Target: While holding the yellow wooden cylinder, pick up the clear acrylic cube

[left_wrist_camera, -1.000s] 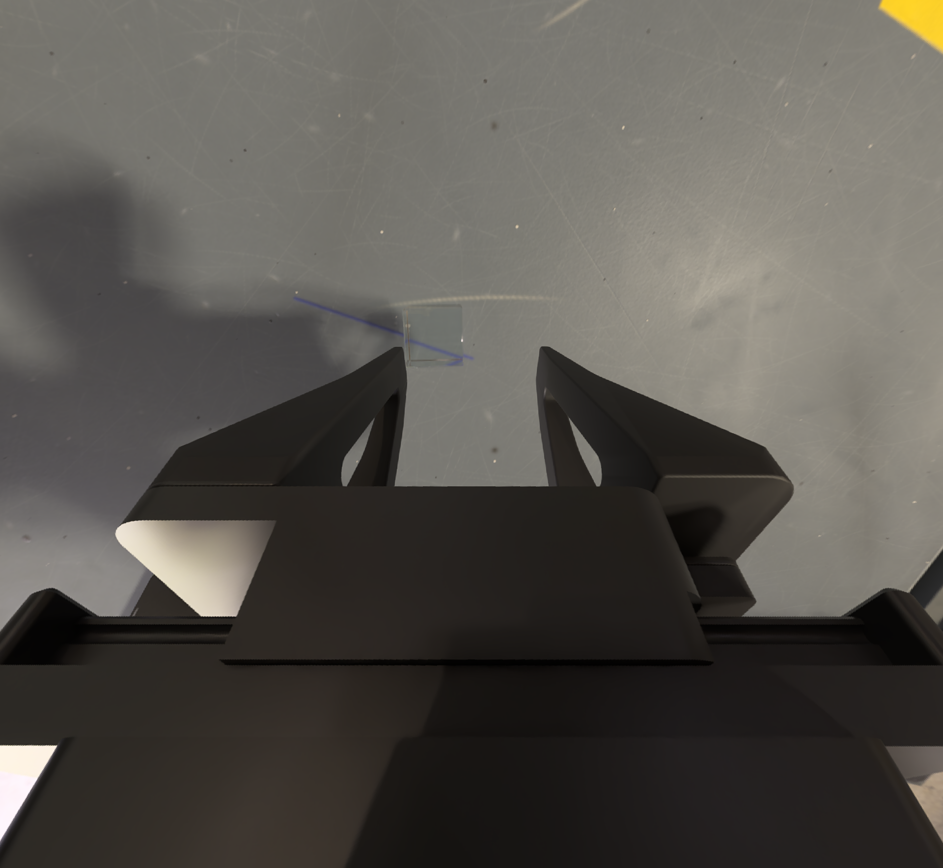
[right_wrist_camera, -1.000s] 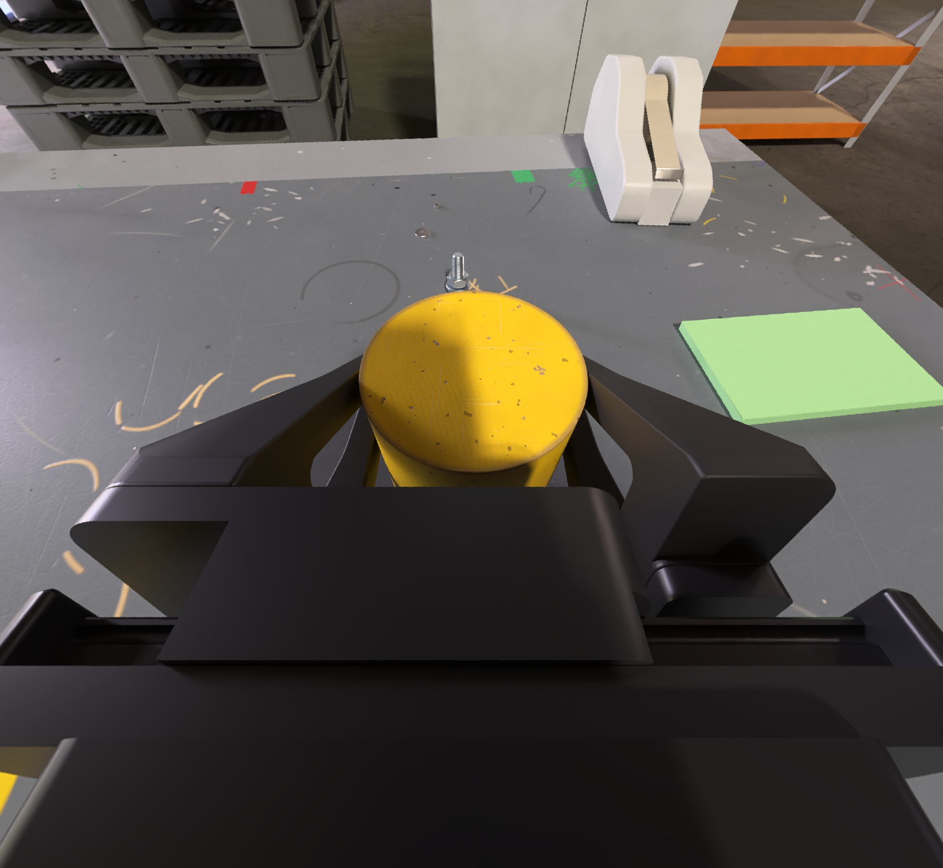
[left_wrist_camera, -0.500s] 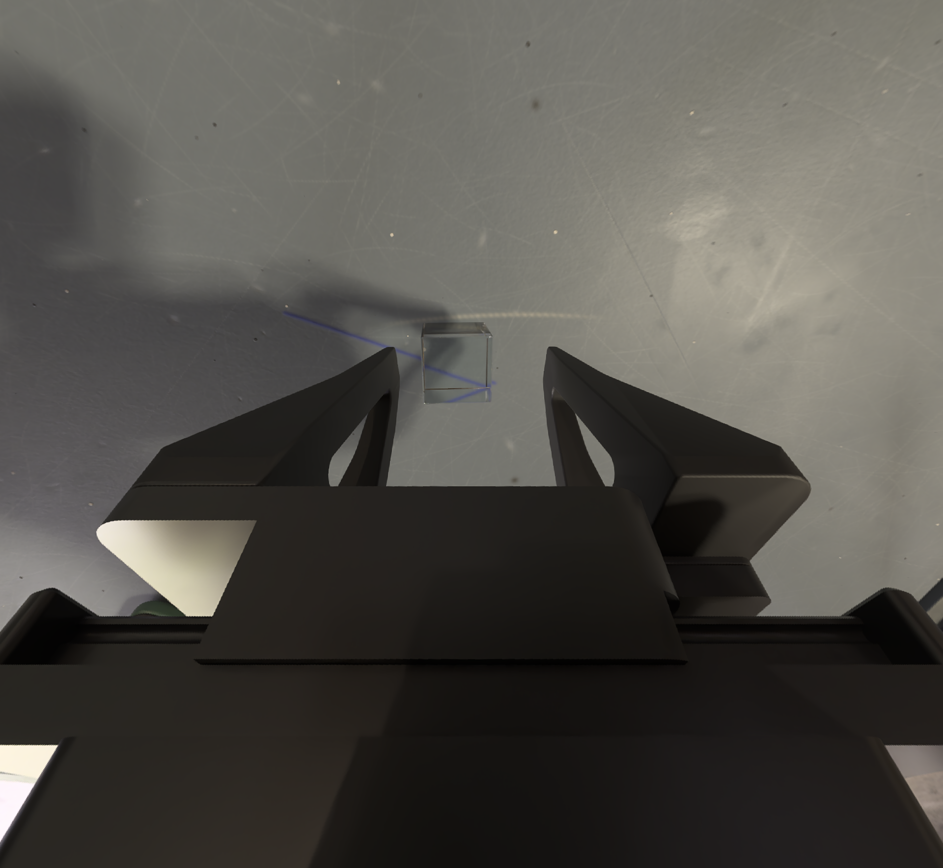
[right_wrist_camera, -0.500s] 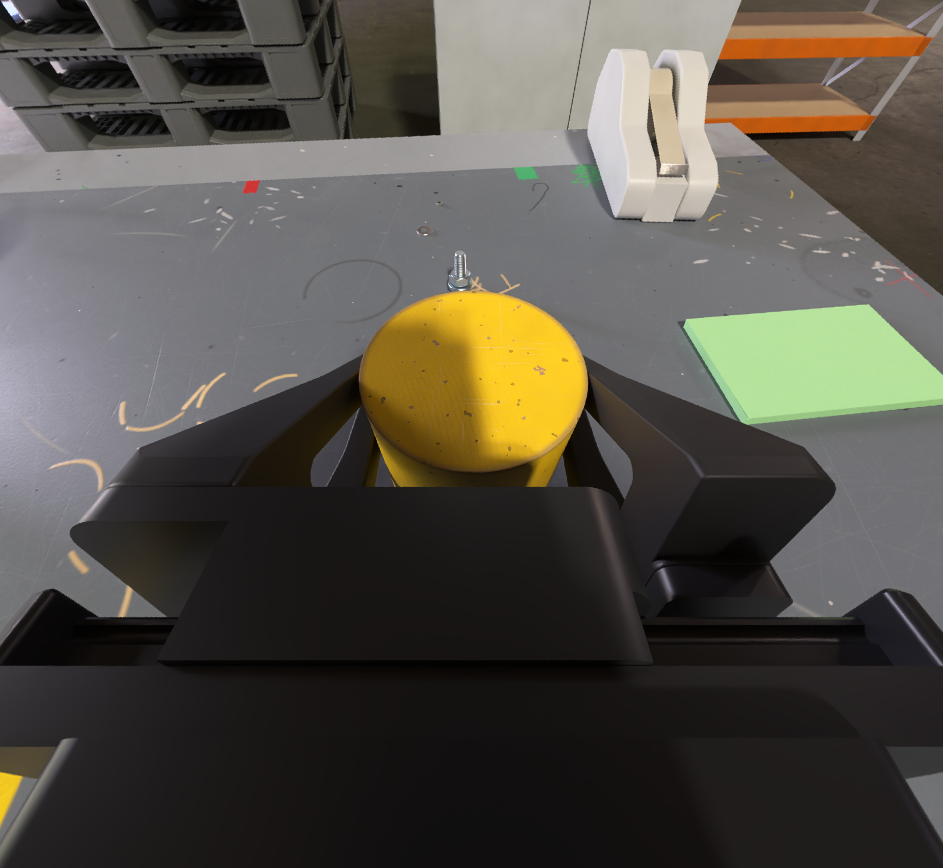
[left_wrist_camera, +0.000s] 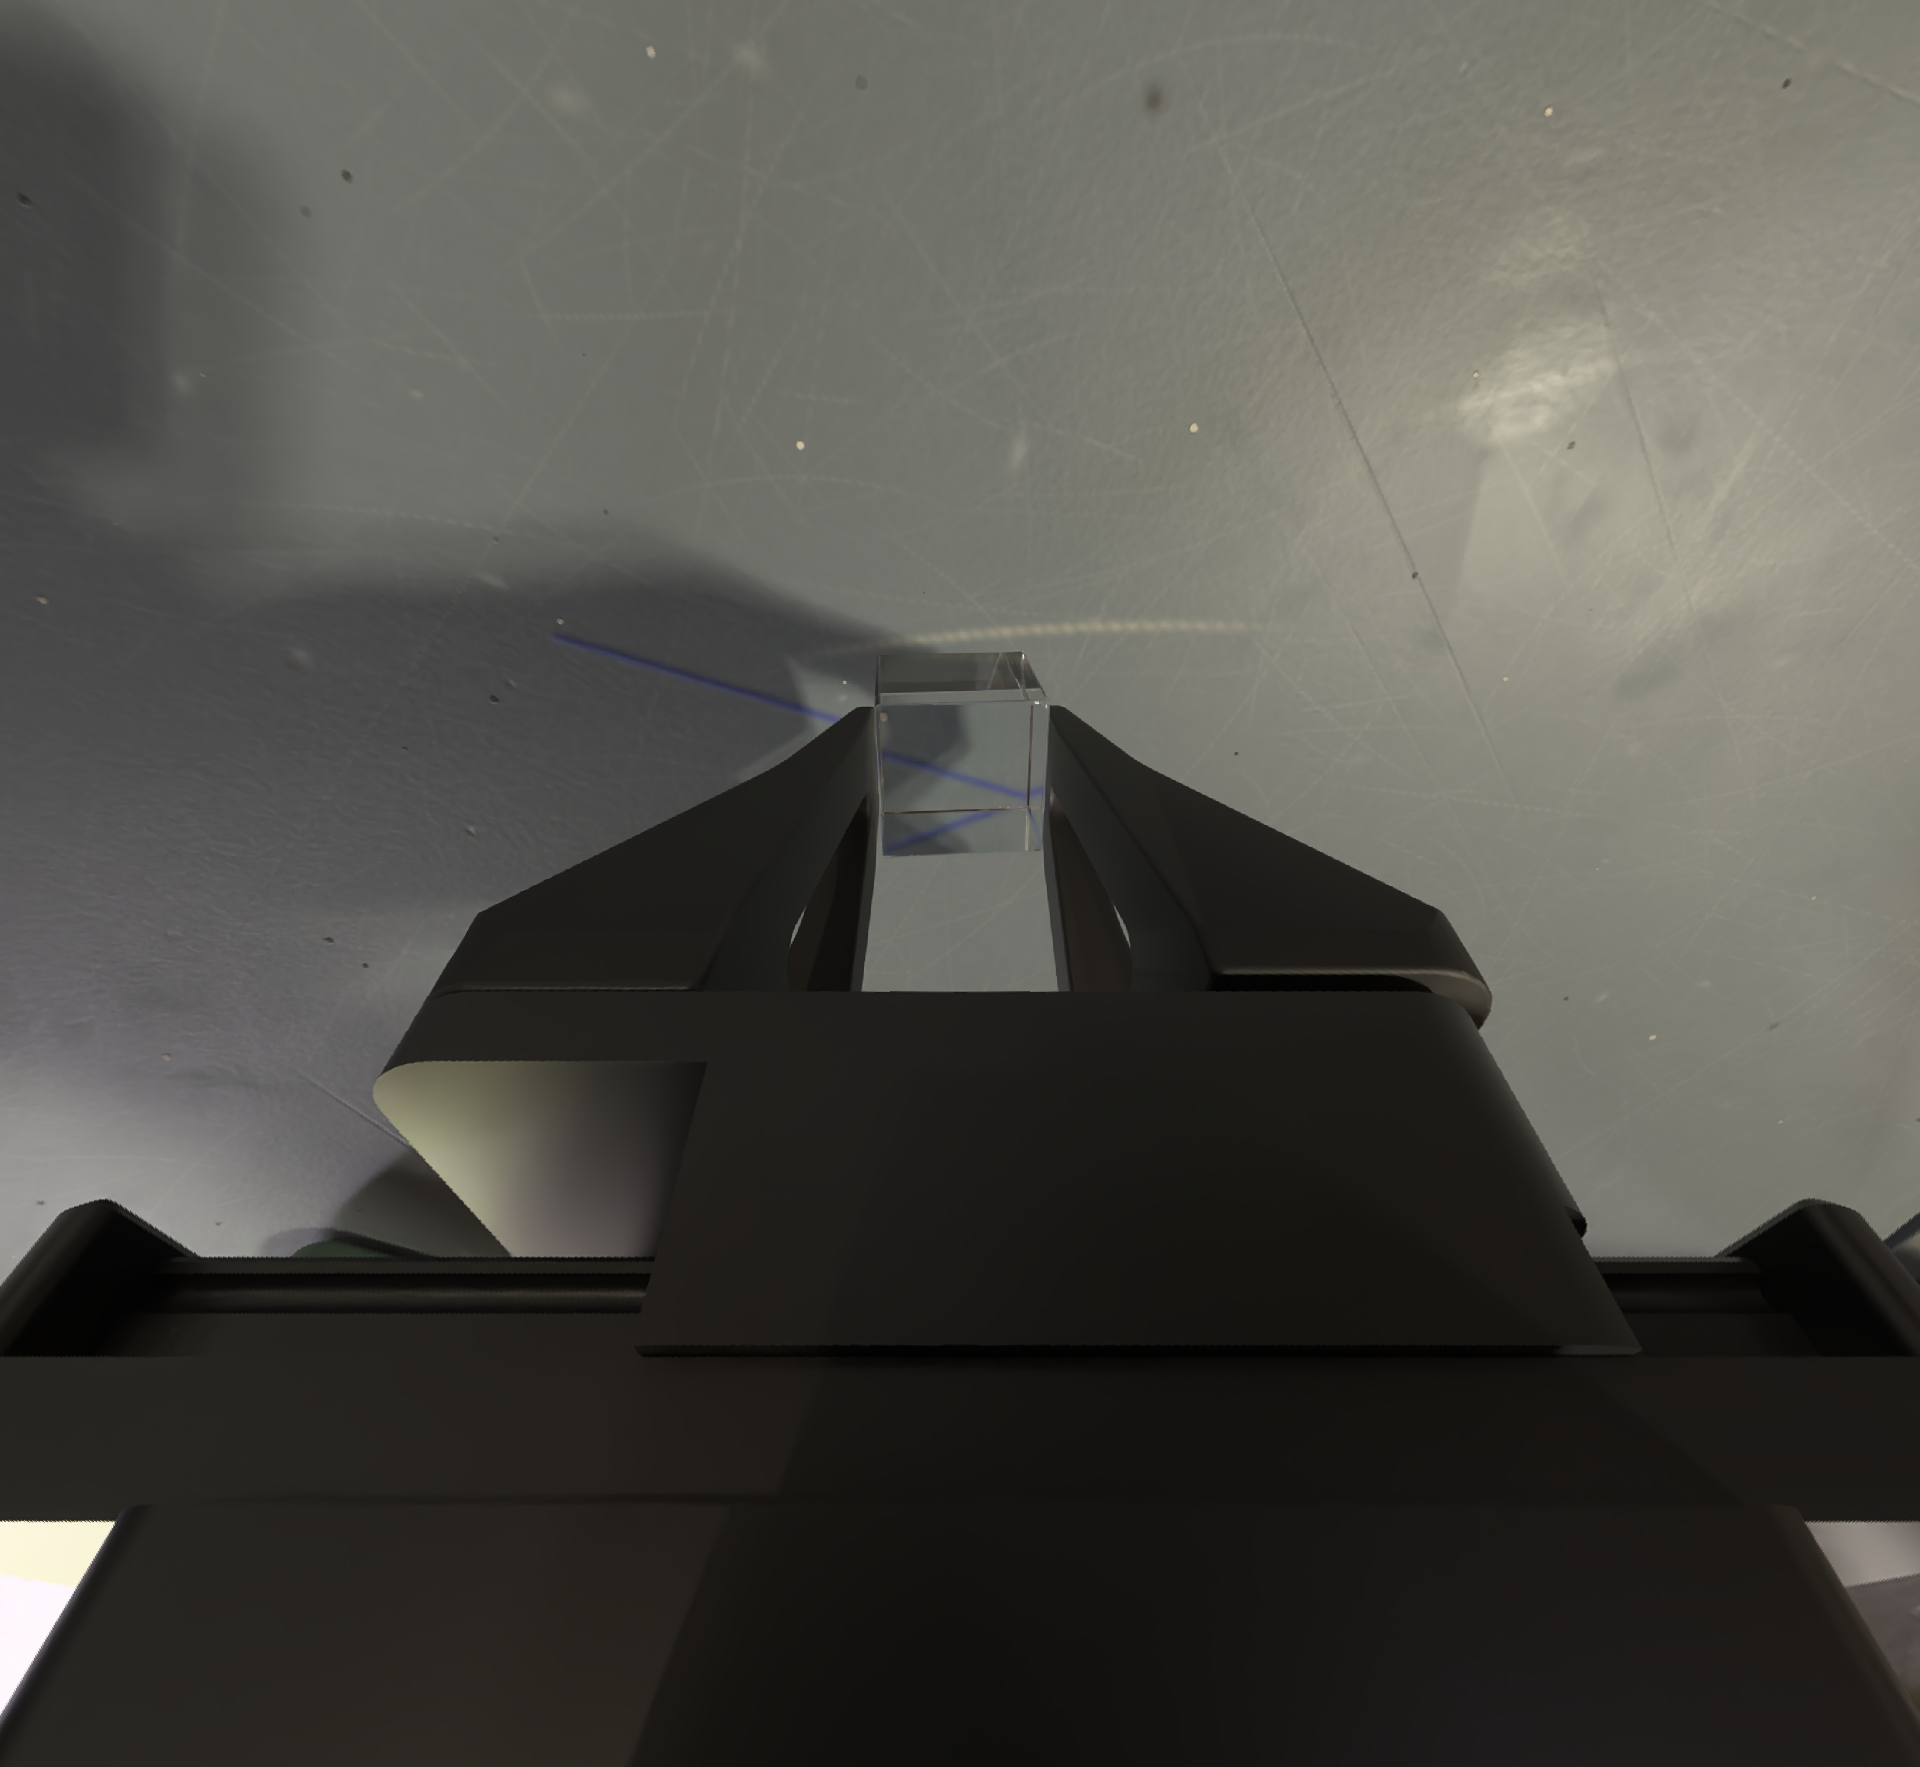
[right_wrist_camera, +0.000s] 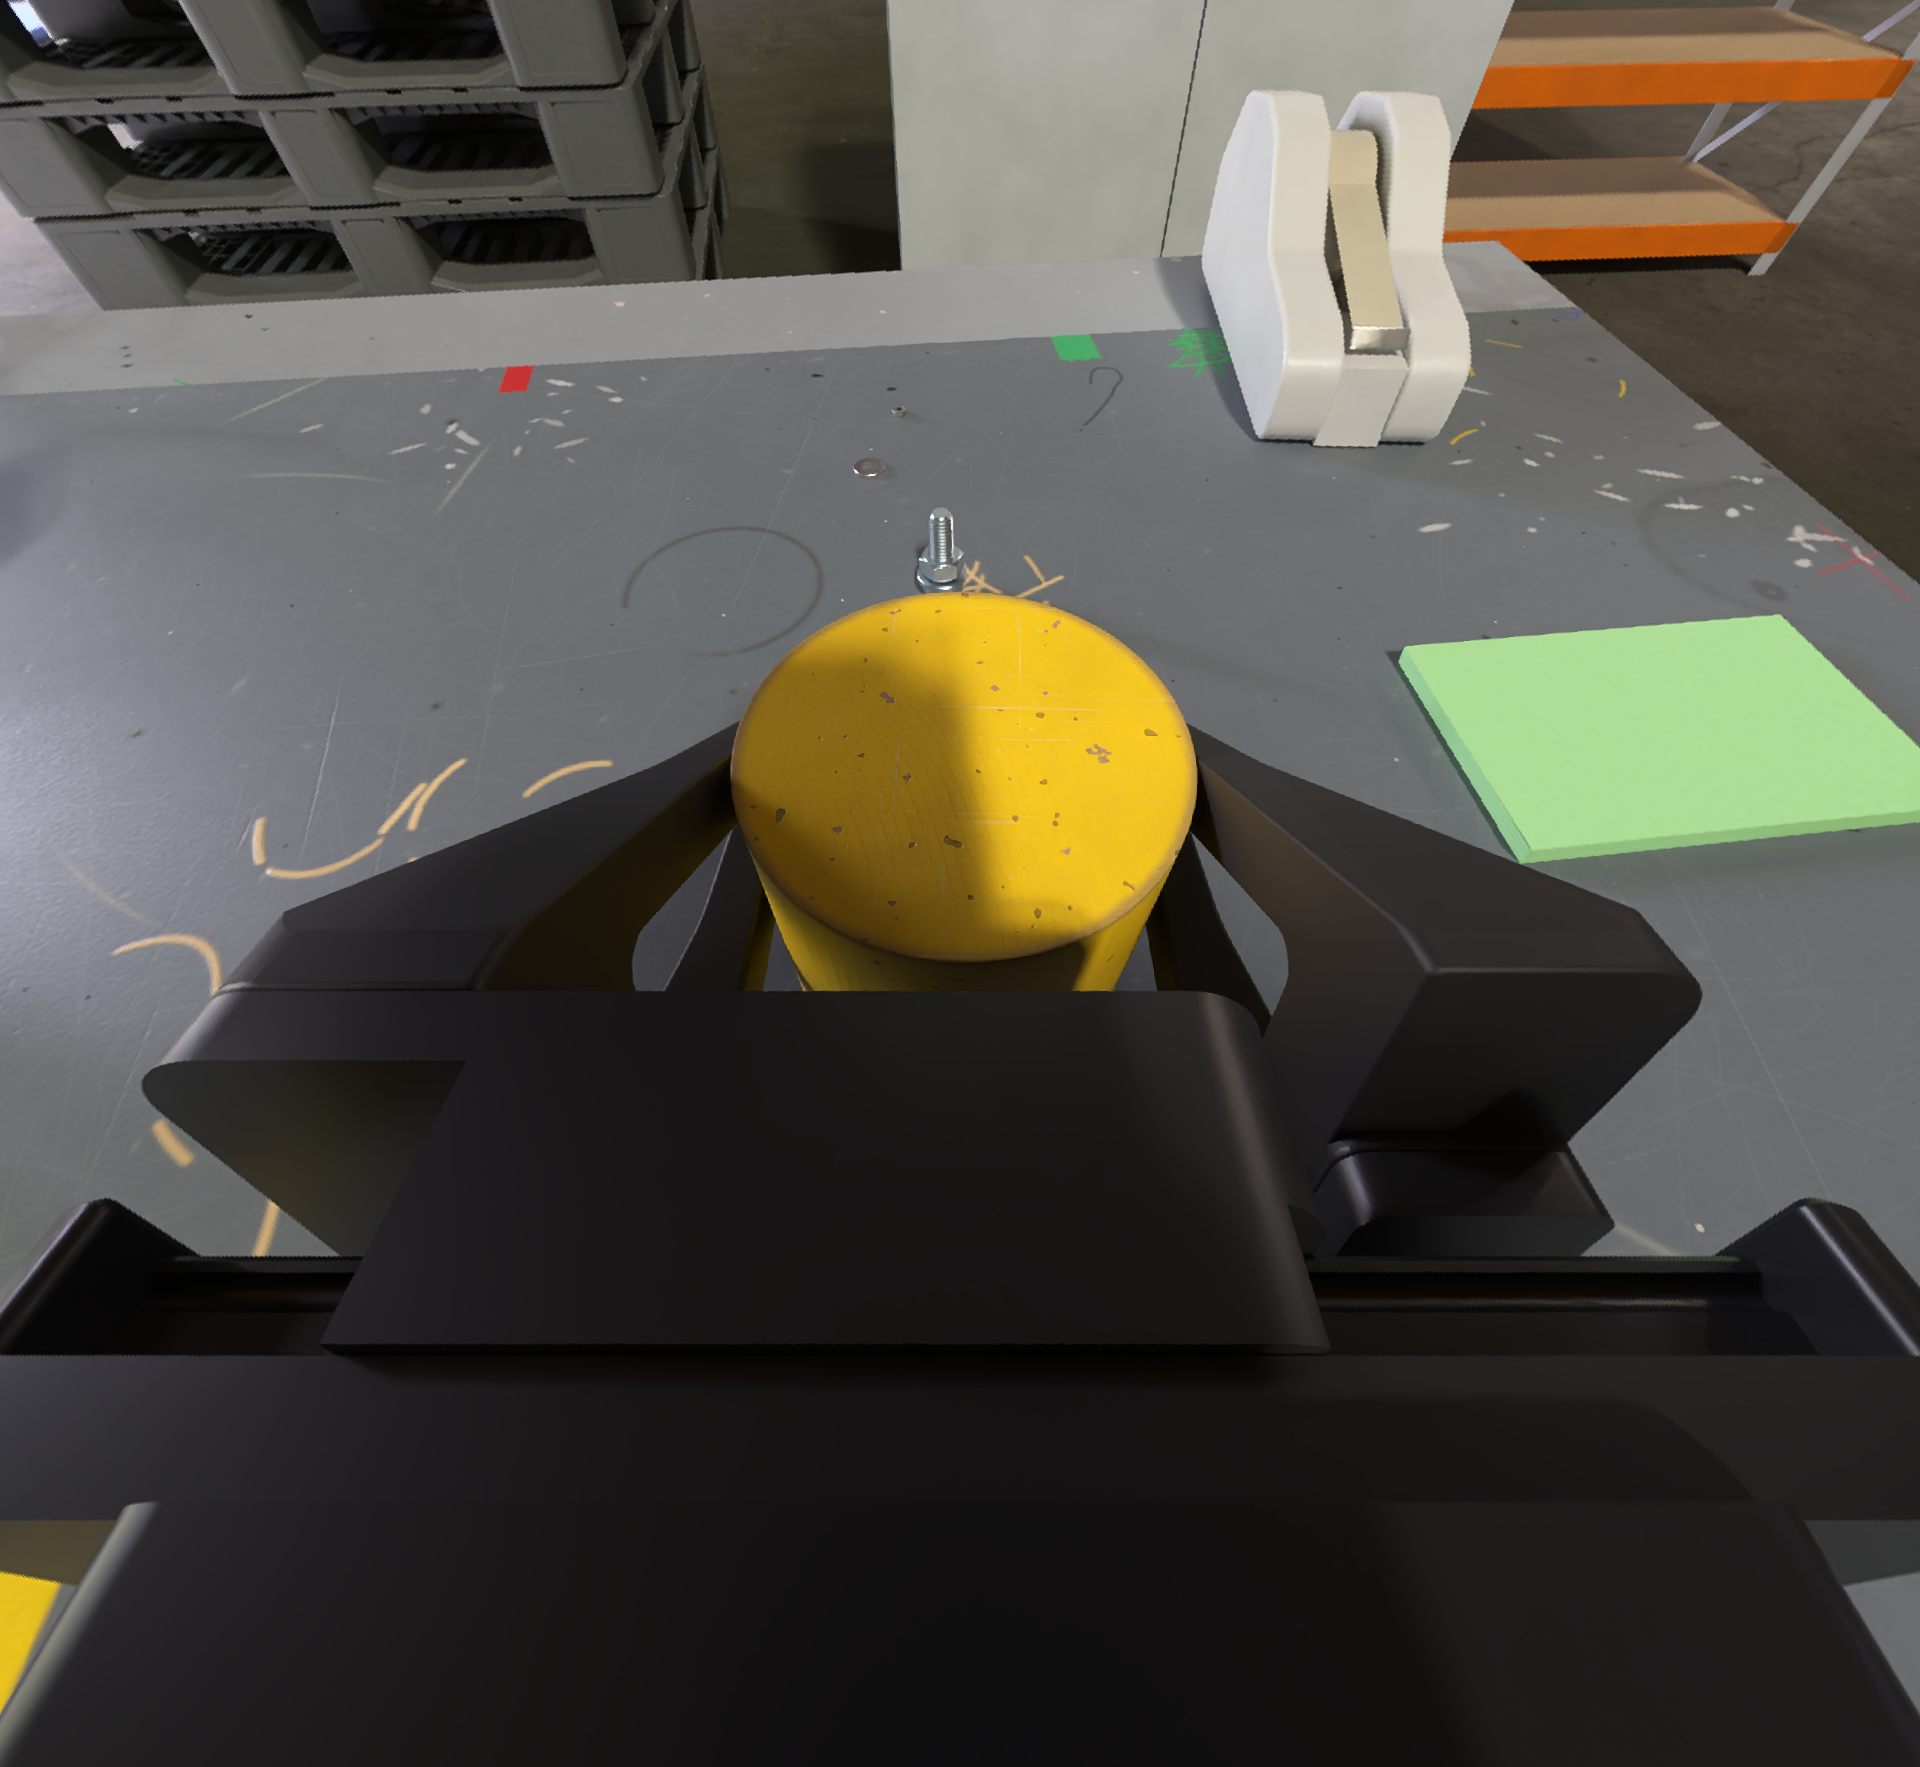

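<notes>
In the left wrist view the clear acrylic cube (left_wrist_camera: 958, 761) sits between my left gripper's (left_wrist_camera: 958, 730) two black fingertips, which press against its left and right faces, low over the grey table. In the right wrist view my right gripper (right_wrist_camera: 964, 751) is shut on the yellow wooden cylinder (right_wrist_camera: 961, 782), whose round speckled end faces the camera, held above the table. The cylinder's lower body is hidden behind the gripper.
In the right wrist view a small upright bolt (right_wrist_camera: 939, 554) stands just beyond the cylinder, a green flat pad (right_wrist_camera: 1662, 730) lies to the right, and a white block fixture (right_wrist_camera: 1335, 263) stands at the far right. Grey pallets (right_wrist_camera: 343, 55) and orange shelving (right_wrist_camera: 1662, 55) lie beyond the table edge.
My left gripper moved down onto the cube and its fingers closed from wide apart to touching the cube's sides. The right gripper with the cylinder shifted only slightly.
</notes>
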Robot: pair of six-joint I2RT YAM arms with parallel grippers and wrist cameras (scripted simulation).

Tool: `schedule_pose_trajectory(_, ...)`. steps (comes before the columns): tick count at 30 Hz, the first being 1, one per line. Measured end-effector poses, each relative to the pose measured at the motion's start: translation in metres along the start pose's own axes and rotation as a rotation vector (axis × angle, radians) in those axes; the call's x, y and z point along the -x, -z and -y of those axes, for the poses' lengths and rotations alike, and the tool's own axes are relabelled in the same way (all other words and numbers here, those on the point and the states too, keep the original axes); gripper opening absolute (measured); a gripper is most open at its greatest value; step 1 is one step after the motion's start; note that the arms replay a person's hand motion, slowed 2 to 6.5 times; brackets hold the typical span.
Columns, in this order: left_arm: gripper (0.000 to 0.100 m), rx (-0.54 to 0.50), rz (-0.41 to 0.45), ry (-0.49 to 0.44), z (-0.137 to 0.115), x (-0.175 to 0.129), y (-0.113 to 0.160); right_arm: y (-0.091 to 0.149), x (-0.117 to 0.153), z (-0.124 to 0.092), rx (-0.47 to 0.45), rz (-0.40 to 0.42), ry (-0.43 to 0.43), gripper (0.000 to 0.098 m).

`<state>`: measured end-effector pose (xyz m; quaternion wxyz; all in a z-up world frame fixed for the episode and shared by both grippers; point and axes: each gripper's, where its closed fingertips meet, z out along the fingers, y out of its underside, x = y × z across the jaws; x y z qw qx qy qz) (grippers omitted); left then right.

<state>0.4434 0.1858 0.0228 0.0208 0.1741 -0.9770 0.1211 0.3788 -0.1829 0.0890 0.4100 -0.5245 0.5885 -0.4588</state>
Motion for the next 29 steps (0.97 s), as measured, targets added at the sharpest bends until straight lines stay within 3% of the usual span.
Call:
schedule_pose_trajectory(6, 0.026, -0.051, 0.027, -0.03, 0.01, -0.001, 0.022, 0.0, 0.0, 0.0, -0.001, 0.0, -0.001, 0.0549)
schedule_pose_trajectory(15, 0.026, -0.205, 0.112, -0.097, 0.038, -0.016, 0.09, -0.001, 0.001, 0.001, -0.001, 0.001, 0.002, 0.0549)
schedule_pose_trajectory(22, 0.026, -0.345, 0.112, -0.227, 0.09, -0.063, 0.133, -0.001, 0.001, 0.001, -0.003, 0.002, 0.005, 0.0549)
schedule_pose_trajectory(29, 0.026, -0.339, 0.105, -0.408, 0.157, -0.125, 0.13, 0.0, 0.002, 0.001, -0.006, 0.004, 0.008, 0.0549)
